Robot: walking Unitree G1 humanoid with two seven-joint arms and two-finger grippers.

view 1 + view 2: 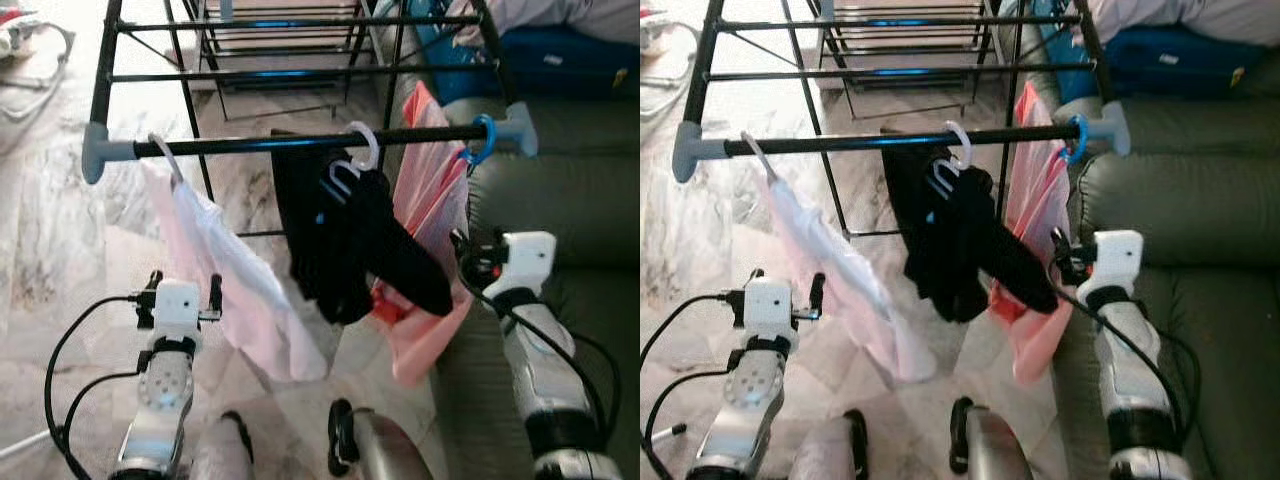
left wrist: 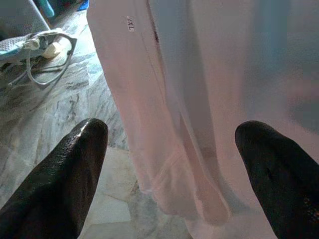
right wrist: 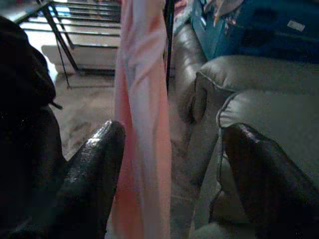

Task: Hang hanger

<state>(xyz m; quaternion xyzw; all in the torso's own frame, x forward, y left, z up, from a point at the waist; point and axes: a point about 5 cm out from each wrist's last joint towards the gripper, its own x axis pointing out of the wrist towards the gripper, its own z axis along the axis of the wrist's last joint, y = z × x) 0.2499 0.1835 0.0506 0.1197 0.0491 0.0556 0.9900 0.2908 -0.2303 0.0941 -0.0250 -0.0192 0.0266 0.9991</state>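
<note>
On the rail (image 1: 300, 143), a white hanger (image 1: 352, 160) carries a black garment (image 1: 350, 250): light, stiff hook, limp cloth that sways. Best hold is probably the hook neck. Left gripper (image 2: 169, 164) and right gripper (image 3: 172, 164) hang below, fingers spread wide, holding nothing.

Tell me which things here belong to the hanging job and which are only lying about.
For the job:
- drying rack rail
- black garment on the white hanger
- pale pink garment
- salmon pink garment on the blue hanger
- left claw and right claw, both open

Lying about:
- grey sofa
- blue bundle on it
- marble floor
</note>
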